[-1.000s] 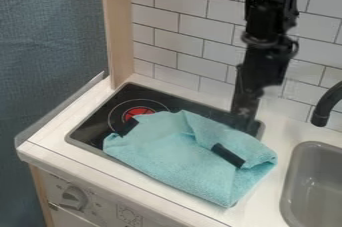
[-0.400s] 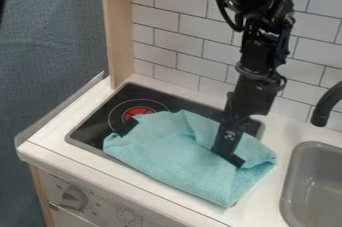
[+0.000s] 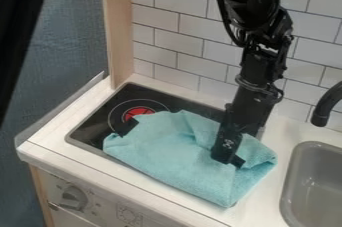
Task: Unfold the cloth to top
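Where the black arm (image 3: 257, 73) descends from the view's top edge, we see it bend, then slant left to its gripper (image 3: 226, 157), angled downward over the right part of the folded cloth (image 3: 167, 156). We cannot tell its opening or whether it holds anything. The cloth spans stove (image 3: 97, 128) and counter (image 3: 53, 136). We note small pale marking, illegible, on the gripper.

The light-blue cloth (image 3: 167, 157), fuzzy-textured with black patches, lies folded and rumpled partly over the black stovetop and partly on the white surface, a corner pointing toward the front edge.
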You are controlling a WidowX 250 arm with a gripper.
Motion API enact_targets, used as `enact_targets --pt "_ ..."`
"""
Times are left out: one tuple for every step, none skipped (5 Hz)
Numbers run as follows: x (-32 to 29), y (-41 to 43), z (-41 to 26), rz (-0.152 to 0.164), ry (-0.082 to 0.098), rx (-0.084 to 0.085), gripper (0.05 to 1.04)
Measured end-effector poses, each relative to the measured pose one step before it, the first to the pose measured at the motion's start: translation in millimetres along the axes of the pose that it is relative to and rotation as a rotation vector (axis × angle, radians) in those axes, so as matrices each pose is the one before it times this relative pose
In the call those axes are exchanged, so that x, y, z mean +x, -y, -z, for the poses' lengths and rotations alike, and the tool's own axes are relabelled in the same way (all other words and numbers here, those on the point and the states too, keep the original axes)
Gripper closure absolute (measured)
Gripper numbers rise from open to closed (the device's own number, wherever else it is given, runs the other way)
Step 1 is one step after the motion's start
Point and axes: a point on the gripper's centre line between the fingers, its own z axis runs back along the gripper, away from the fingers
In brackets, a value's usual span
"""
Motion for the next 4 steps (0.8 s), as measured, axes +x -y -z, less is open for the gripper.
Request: enact_targets --pt "2.92 -6.01 12.66 0.0089 -0.0218 -0.0354 0.085" --pt "3.70 -8.35 3.14 0.0004 -0.0071 -0.0206 0.085" --pt "1.23 -4.35 2.04 -0.0064 0.0092 -0.0152 0.085" --pt "0.05 -1.09 0.94 0.0010 -0.0033 -0.0001 0.140"
